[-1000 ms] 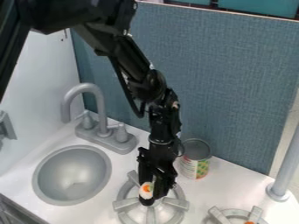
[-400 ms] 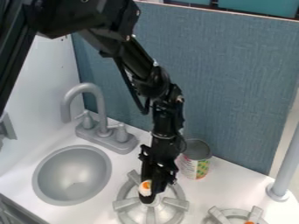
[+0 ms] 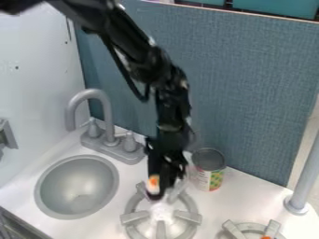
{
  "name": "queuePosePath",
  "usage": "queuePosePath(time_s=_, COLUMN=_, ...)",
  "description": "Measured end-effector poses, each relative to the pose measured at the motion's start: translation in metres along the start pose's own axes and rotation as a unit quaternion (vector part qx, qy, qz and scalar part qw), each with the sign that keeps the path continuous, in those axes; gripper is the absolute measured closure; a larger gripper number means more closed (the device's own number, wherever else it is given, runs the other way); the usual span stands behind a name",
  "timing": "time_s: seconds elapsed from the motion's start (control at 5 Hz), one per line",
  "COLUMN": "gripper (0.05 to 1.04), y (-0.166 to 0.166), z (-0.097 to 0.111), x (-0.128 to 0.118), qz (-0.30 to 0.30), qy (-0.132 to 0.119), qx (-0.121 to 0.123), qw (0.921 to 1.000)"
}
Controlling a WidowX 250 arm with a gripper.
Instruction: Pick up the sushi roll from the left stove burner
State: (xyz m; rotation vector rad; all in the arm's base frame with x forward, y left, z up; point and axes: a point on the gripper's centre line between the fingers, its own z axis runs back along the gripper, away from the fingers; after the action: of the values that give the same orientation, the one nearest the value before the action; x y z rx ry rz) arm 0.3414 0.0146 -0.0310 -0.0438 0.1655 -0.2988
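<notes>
The gripper [image 3: 161, 186] hung over the 11 to 12 o'clock part of the near burner [image 3: 133, 217], its tip pointing down. Its jaws were closed on a small white and orange piece [image 3: 153, 182]. The piece lay low in the jaws, just above their tip and toward their 9 o'clock side, with black parts of the gripper at its 3 and 6 o'clock. How far the piece sat above the burner, I could not tell

The can [image 3: 209, 171] stood upright at 2 o'clock from the piece, near the gripper but apart from it. At about 10 o'clock from the near burner was the round sink [image 3: 77, 187], with the tap [image 3: 107, 115] at its 1 o'clock. The second burner [image 3: 232, 229] lay between 3 and 4 o'clock from the first. At 4 o'clock from the can rose a grey pole [image 3: 305, 175], and the blue panel [image 3: 243, 84] stood behind the counter [image 3: 246, 198] at 12 o'clock
</notes>
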Motion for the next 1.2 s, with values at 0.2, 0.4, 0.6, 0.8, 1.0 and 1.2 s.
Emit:
queuePosePath(time_s=0.2, gripper=0.652, y=0.034, z=0.004, x=-0.007, qz=0.059, qy=-0.038, qx=0.0, qw=0.9976)
queuePosePath(time_s=0.4, gripper=0.652, y=0.05, z=0.006, x=-0.004, qz=0.084, qy=-0.068, qx=0.002, qw=0.9942)
queuePosePath(time_s=0.6, gripper=0.652, y=0.065, z=-0.001, x=0.012, qz=0.094, qy=-0.084, qx=-0.007, qw=0.992)
queuePosePath(time_s=0.8, gripper=0.652, y=0.075, z=-0.017, x=0.024, qz=0.093, qy=-0.084, qx=-0.005, qw=0.9921)
queuePosePath(time_s=1.0, gripper=0.652, y=0.083, z=-0.028, x=0.036, qz=0.082, qy=-0.069, qx=-0.005, qw=0.9943)
queuePosePath(time_s=1.2, gripper=0.652, y=0.083, z=-0.043, x=0.036, qz=0.078, qy=-0.046, qx=-0.014, qw=0.9958)
